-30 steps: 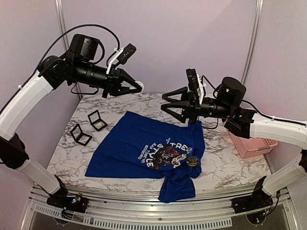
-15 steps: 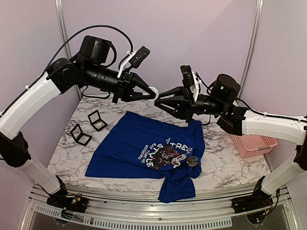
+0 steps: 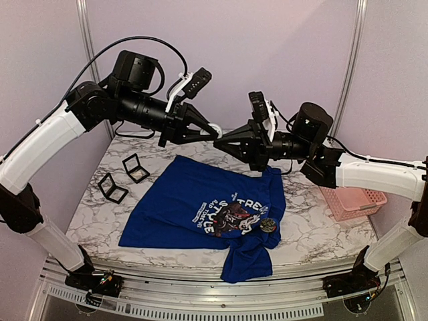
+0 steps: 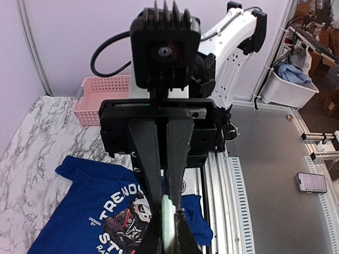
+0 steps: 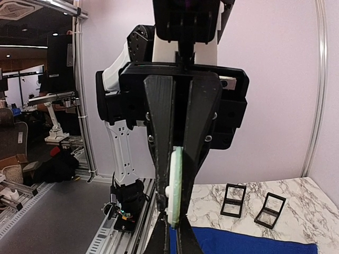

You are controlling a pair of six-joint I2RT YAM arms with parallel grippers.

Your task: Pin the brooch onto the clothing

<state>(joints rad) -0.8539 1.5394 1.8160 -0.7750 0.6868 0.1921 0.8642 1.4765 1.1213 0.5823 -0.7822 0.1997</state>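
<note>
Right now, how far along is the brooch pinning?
Done: brooch lies on the spread T-shirt, beside its print; fastening can't be judged. In hand: left gripper and right gripper meet mid-air, both shut on a small pale piece. Left: pinning it, if loose.

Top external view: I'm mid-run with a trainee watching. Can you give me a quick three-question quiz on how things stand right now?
1. True or false: the brooch sits on the clothing, beside its printed graphic.
2. What are the left gripper and right gripper both shut on, up in the air?
A. a small pale piece
B. the brooch
C. the clothing
3. How many black square boxes lie on the table?

Key: 1 true; 2 A; 3 two.
</note>
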